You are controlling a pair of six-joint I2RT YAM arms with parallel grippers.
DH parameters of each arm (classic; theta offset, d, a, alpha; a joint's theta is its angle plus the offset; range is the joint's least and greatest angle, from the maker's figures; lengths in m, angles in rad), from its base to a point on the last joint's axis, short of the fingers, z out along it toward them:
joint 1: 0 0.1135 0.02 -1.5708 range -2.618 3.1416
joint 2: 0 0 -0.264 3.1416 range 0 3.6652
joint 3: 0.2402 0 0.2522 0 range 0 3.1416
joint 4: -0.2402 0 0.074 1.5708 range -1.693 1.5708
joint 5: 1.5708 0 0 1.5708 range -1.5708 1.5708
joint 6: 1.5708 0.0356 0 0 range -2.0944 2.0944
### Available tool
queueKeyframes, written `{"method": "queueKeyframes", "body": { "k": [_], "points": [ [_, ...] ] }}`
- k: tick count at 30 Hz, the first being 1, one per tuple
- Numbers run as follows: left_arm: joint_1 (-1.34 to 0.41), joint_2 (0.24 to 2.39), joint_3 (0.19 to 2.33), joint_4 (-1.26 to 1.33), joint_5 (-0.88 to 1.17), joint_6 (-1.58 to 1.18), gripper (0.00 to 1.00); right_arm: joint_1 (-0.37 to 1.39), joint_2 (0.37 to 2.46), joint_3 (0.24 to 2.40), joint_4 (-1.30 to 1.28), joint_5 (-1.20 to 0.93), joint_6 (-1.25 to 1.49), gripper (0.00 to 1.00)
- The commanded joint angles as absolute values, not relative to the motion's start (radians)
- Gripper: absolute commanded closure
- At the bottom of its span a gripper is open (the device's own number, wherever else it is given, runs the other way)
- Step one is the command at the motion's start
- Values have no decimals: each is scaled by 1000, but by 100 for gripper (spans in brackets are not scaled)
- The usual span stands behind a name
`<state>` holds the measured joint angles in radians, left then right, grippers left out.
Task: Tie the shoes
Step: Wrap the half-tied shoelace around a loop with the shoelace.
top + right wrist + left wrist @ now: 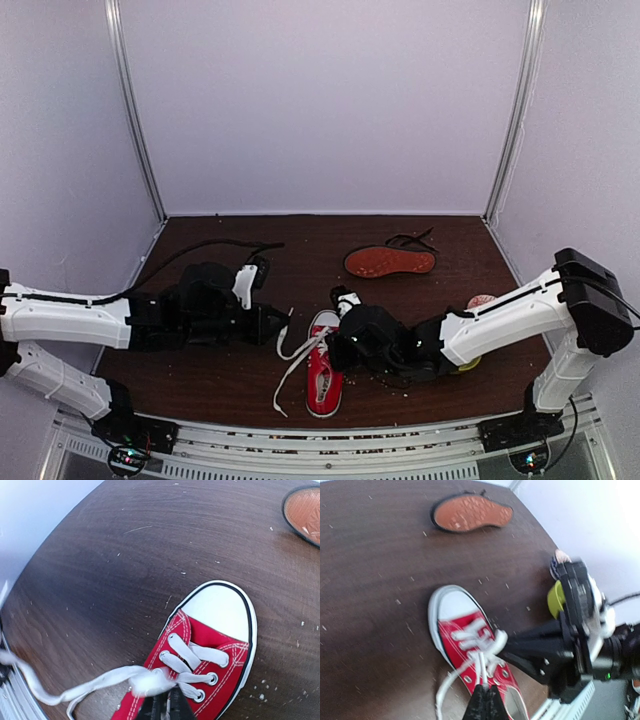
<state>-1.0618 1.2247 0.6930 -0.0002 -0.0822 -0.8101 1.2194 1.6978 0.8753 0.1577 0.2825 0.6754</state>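
Two shoes on the dark counter (420, 300): the red sneaker (323, 365) upright, the black shoe (390, 262) sole-up well beyond the sneaker's toe. The left hand (485, 700) and right hand (165, 700) flank the sneaker, each pinched tight on its white laces (100, 682).

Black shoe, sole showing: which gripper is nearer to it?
Right. The right gripper is at the laces of the red sneaker, just in front of the black shoe; the left gripper is farther left.
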Motion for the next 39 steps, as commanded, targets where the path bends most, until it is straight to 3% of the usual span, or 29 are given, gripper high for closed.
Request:
{"method": "queueKeyframes", "body": {
  "k": [1,9,13,17,21,24,32,39],
  "points": [
    [-1135,1241,698,-42,-54,-918,100,1205,1664,878,164,245,644,83],
    [-1228,1301,761,-49,-82,-996,100,1203,1434,674,240,91,551,36],
    [-1255,1355,806,-49,-71,-1003,100,1202,1295,555,275,46,567,25],
    [-1282,1408,854,-46,-61,-977,100,1202,1209,491,342,-1,658,25],
    [-1289,1420,863,-26,-53,-956,100,1203,1223,476,464,-40,736,34],
    [-1300,1419,856,4,-42,-913,100,1201,1281,543,414,-39,805,40],
    [-1314,1420,825,47,-31,-850,100,1200,1387,652,393,-115,954,40],
    [-1321,1419,831,48,-58,-837,100,1200,1442,672,374,-133,1005,57]
  ]
}}
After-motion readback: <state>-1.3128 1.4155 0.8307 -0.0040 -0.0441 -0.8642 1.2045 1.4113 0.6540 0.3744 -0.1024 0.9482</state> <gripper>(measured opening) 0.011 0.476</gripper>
